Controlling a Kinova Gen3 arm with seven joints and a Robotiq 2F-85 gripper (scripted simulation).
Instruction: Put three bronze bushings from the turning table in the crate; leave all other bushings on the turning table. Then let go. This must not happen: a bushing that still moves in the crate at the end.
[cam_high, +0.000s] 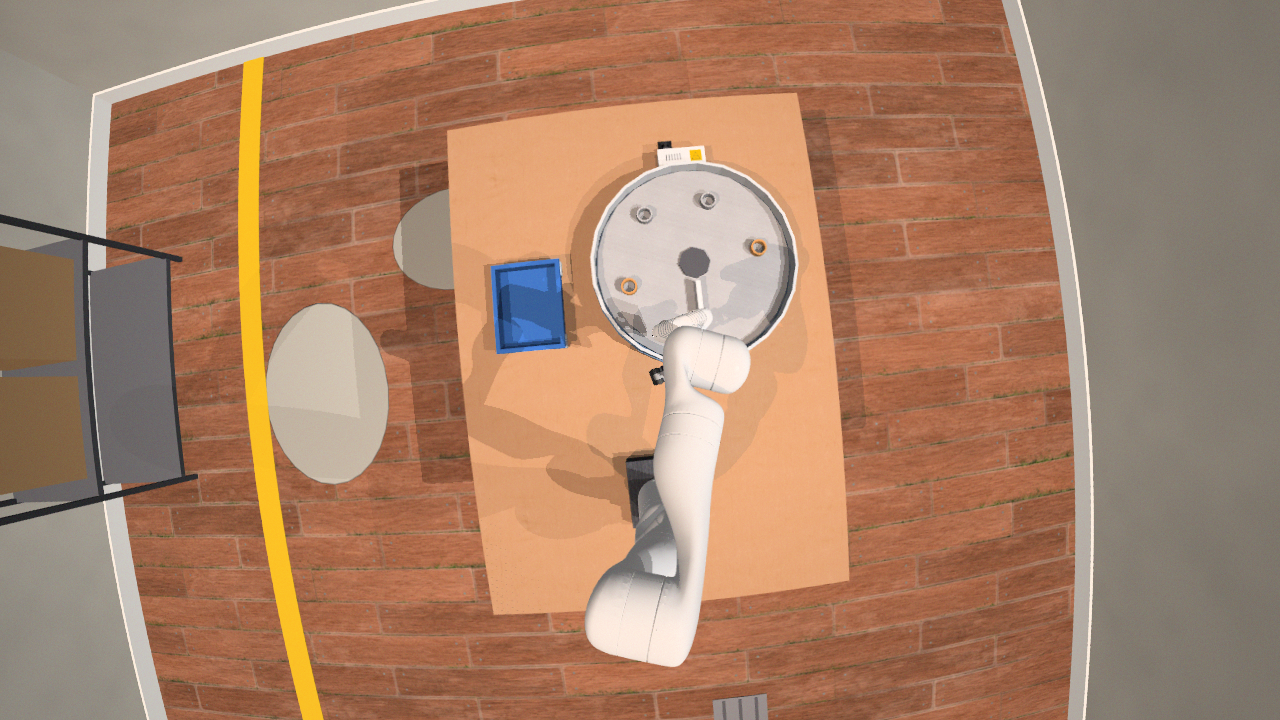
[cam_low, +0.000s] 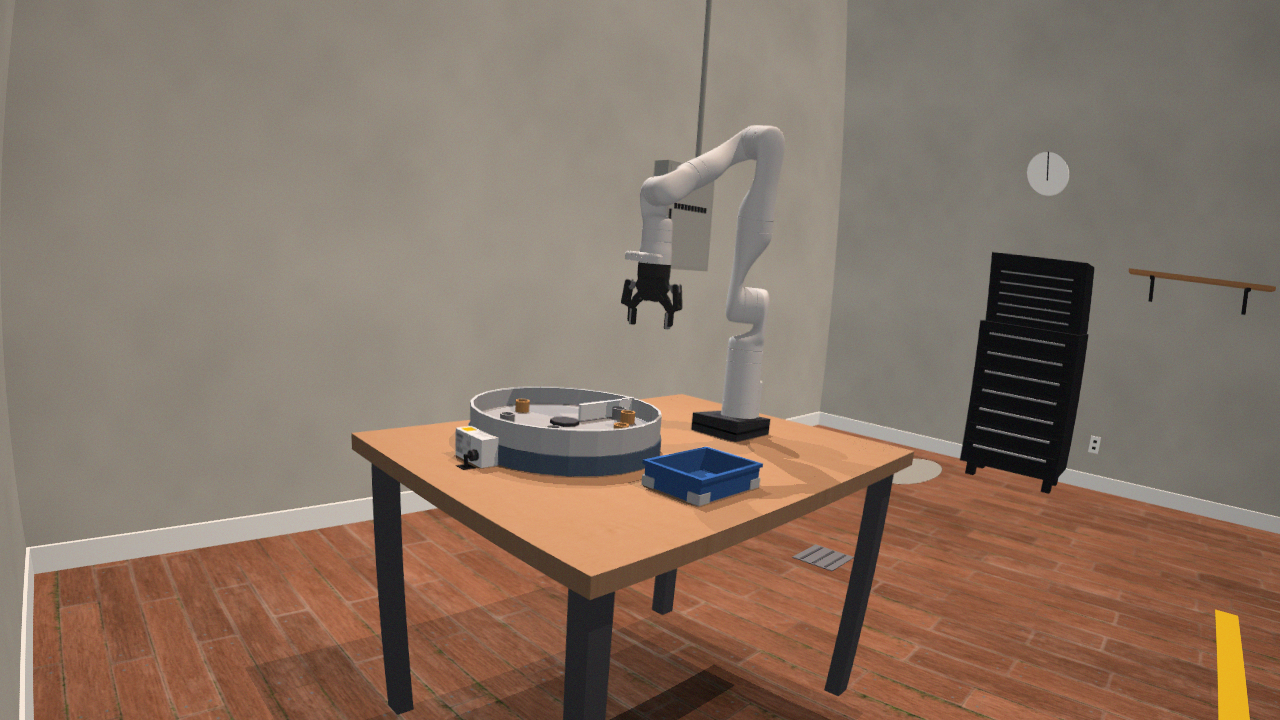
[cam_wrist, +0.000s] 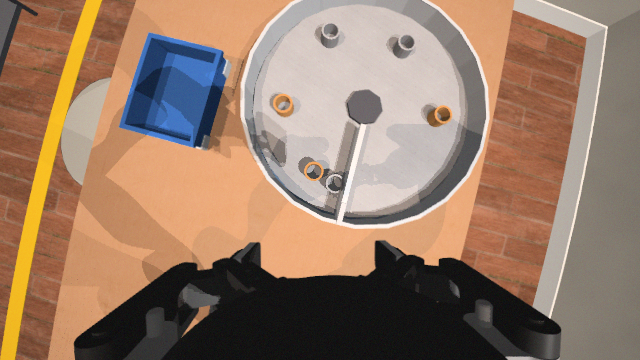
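Observation:
My gripper (cam_low: 649, 321) (cam_wrist: 318, 254) is open and empty, high above the robot-side edge of the turning table (cam_high: 693, 223) (cam_low: 572, 443) (cam_wrist: 365, 65); the arm mostly hides it in the top view. Three bronze bushings stand on the turning table: one at the crate side (cam_high: 622, 286) (cam_wrist: 284, 113), one at the far right (cam_high: 758, 253) (cam_low: 522, 405) (cam_wrist: 434, 120), and one (cam_wrist: 305, 171) close to a grey bushing (cam_wrist: 326, 183) beside the divider. Two more grey bushings (cam_wrist: 329, 44) (cam_wrist: 401, 53) stand at the back. The blue crate (cam_high: 494, 308) (cam_low: 673, 479) (cam_wrist: 156, 136) is empty.
A white divider (cam_wrist: 352, 172) runs from the dark hub (cam_high: 693, 262) (cam_wrist: 364, 107) to the turning table's raised rim. A white control box (cam_high: 680, 155) (cam_low: 477, 446) sits at the rim's far side. The wooden table (cam_high: 537, 205) (cam_low: 554, 528) carries everything.

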